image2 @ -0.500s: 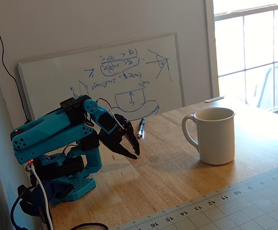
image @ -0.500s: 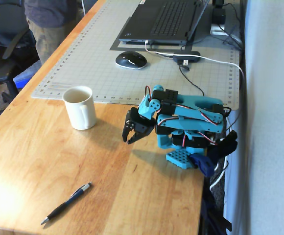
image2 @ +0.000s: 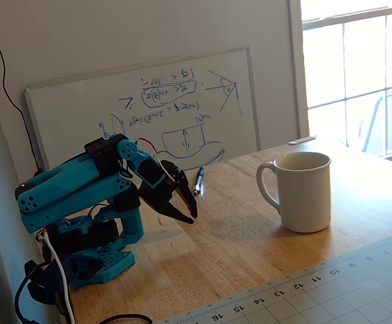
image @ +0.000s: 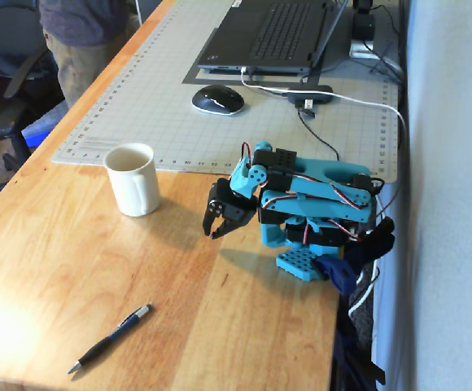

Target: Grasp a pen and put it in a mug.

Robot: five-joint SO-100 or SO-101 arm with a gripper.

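While the arm sits folded low over its base, the pincer (image: 214, 231) hangs nose-down just above the wooden table (image: 244, 326), fingertips close together or touching; nothing is held.

The pen (image: 109, 338) lies flat on the wood, well apart from the pincer, out ahead of it toward the table's near edge in a fixed view, silvery end toward the arm. In another fixed view it is seen foreshortened, past the black fingers.

The cream mug (image: 133, 179) stands upright, off to the pincer's side near the cutting mat (image: 179, 98), handle roughly toward the arm, mouth clear.

Risks, as judged:
- A long reach is needed, so the pen may be met at a shallow angle, nudged and rolled away instead of pinched.
- The pen is slim and flat on the wood; a descent slightly short closes on air, slightly deep jams the tips.
- An off-centre pinch lets it swing, and the rim may be clipped at the drop.
- The pen is roughly mug height or longer; dropped tilted, it may lean out or tip over the rim.
- The mug could be knocked by the elbow on the swing across.
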